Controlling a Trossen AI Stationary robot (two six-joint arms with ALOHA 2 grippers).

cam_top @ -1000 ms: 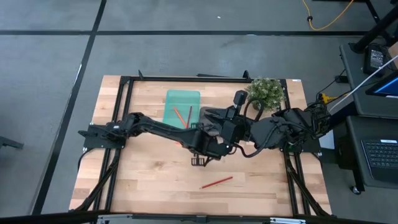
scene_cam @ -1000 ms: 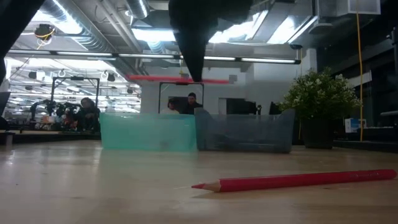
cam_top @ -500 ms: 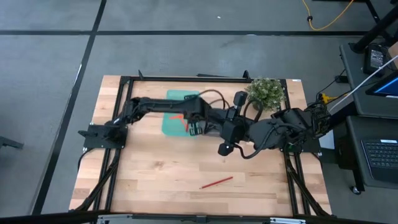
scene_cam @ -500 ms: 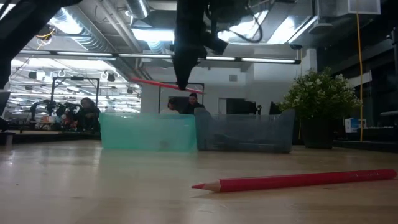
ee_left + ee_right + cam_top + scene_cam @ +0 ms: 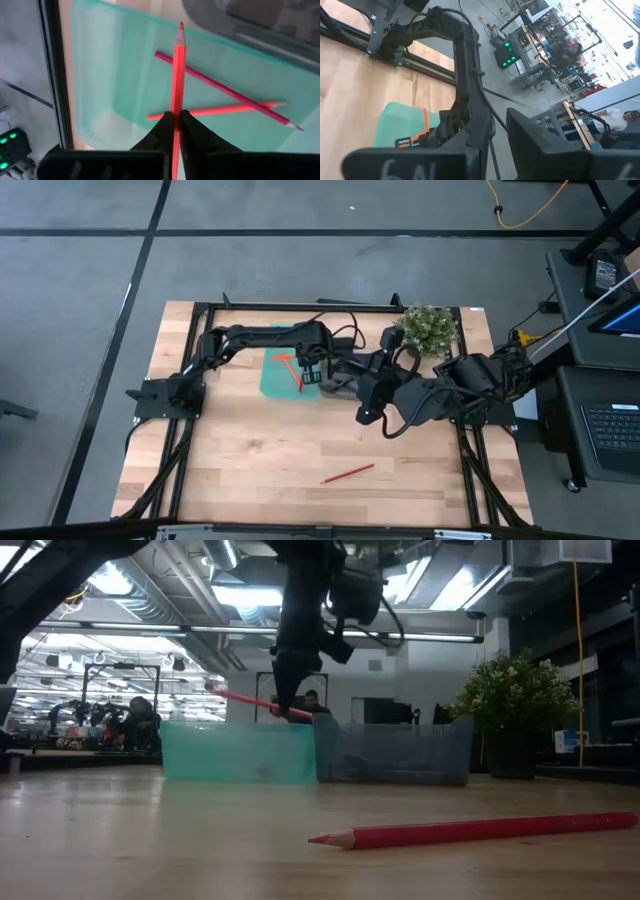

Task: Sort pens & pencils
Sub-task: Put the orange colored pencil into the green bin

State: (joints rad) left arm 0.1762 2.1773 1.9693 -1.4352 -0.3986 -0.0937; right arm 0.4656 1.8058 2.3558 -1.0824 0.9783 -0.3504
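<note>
The left gripper, fingers pinched tight on a red pencil, hangs over the teal tray, where two more red pencils lie crossed. Another red pencil lies on the bare wooden table, well apart from the trays, while the right gripper, part open and empty, hovers beside the grey tray

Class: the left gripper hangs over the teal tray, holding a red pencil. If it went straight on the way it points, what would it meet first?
Probably the two red pencils lying crossed in the teal tray. The left gripper, shut on its held pencil, points down at them; depth is unclear.
</note>
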